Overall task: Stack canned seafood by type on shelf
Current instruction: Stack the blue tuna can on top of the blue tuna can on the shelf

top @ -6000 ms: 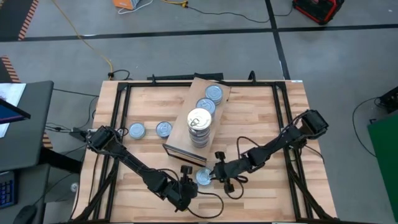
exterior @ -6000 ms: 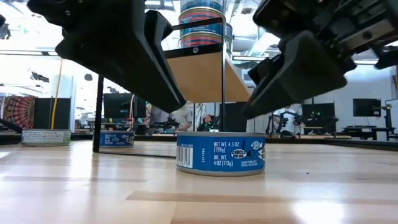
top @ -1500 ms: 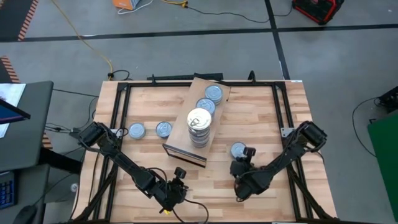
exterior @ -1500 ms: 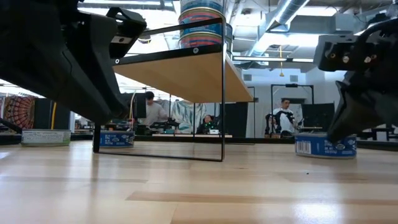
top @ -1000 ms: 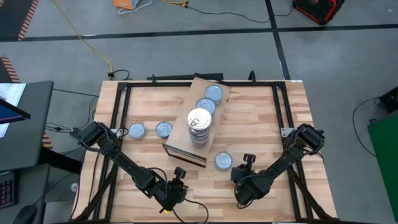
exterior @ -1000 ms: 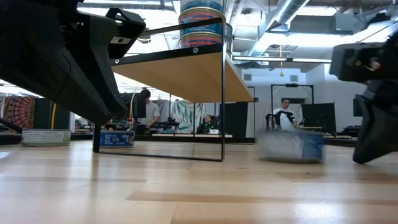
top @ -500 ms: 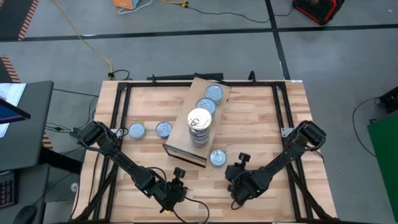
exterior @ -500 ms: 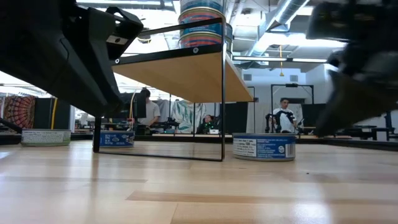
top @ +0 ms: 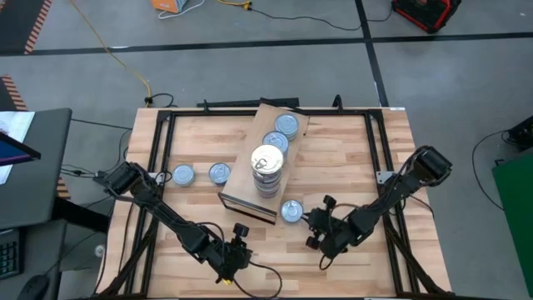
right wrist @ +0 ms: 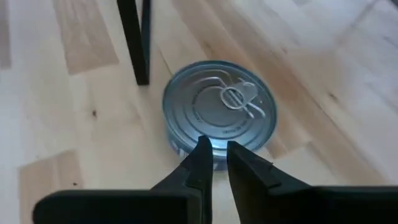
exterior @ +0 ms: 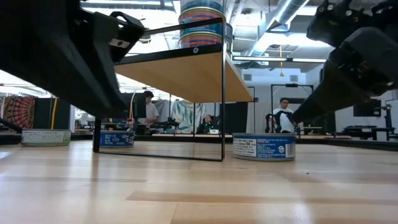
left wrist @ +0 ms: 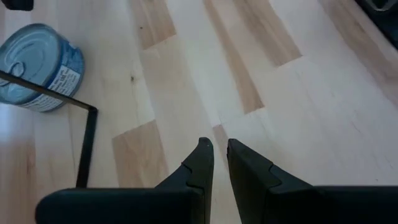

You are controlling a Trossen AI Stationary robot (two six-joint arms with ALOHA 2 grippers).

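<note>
Your right gripper [top: 315, 223], fingers nearly closed and empty, sits just right of the loose can [top: 291, 212] at frame centre-bottom; the left gripper [top: 241, 243], also narrow, is farther.

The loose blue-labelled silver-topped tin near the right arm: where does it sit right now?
That blue-labelled silver-topped tin sits on the slatted wooden tabletop in the high view, beside the light-wood shelf front corner, just left of the right gripper.

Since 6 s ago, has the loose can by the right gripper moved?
Yes. The can went from just in front of the shelf, between both grippers, to just beside the shelf's front corner. The right gripper sits close beside it, fingers nearly closed.
</note>
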